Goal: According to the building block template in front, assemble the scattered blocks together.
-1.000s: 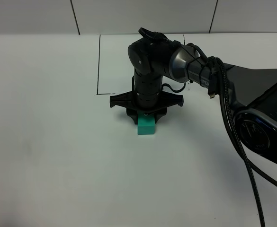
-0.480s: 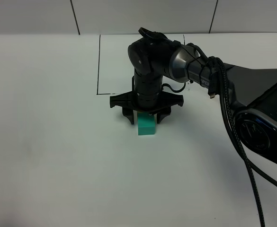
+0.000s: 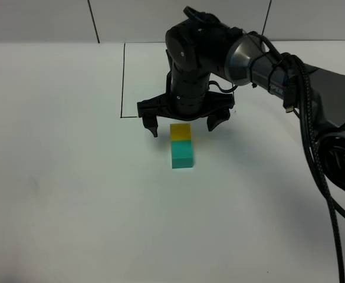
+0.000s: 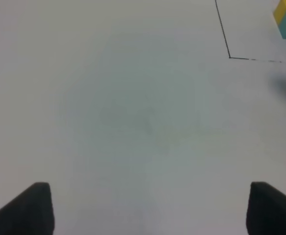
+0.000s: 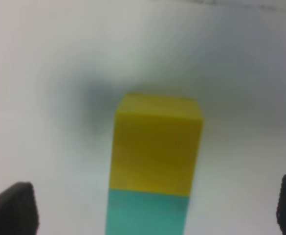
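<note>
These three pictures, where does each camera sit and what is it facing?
Exterior high: looks down on the white table; right arm, open right claw above the yellow cube.
Left wrist: faces bare table; open left claw.
Right wrist: faces down at yellow cube and teal cube, touching.
Shared: both cubes appear in the exterior and right wrist views.

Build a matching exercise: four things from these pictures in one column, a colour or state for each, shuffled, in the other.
Column one:
1. yellow block
2. teal block
3. right gripper
4. left gripper

Column two:
a. over bare table, open
b. nearer the camera of the joined pair
c. open, straddling a block
d. between the spread fingers

Pairs: 1-d, 2-b, 3-c, 4-a
</note>
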{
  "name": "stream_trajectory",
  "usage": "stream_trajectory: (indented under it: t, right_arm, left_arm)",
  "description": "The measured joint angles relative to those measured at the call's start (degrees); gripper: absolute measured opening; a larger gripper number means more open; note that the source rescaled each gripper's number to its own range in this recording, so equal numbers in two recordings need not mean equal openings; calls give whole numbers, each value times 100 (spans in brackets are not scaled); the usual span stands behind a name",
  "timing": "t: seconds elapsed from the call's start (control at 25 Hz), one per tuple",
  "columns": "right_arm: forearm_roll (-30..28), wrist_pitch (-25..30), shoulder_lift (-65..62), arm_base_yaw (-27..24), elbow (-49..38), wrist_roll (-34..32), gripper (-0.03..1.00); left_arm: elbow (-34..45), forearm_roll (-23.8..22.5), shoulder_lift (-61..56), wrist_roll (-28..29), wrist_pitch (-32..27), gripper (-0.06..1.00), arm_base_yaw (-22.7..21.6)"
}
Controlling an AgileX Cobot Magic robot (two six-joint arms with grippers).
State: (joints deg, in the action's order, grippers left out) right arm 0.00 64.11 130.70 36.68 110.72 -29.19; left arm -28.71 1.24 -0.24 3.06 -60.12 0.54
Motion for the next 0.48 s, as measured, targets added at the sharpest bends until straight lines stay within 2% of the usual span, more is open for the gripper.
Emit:
stream_trajectory:
  t: [0.12, 0.28, 0.48]
  right_arm:
    - [61, 117, -169, -337, 0, 347, 99]
    - [310, 163, -415, -1064, -72, 1102, 99]
    - [397, -67, -967, -1967, -944, 1936, 99]
  left_arm:
    - [0, 0, 0, 0, 0, 74, 0]
    - [0, 0, 0, 0, 0, 74, 0]
    - [0, 0, 0, 0, 0, 74, 0]
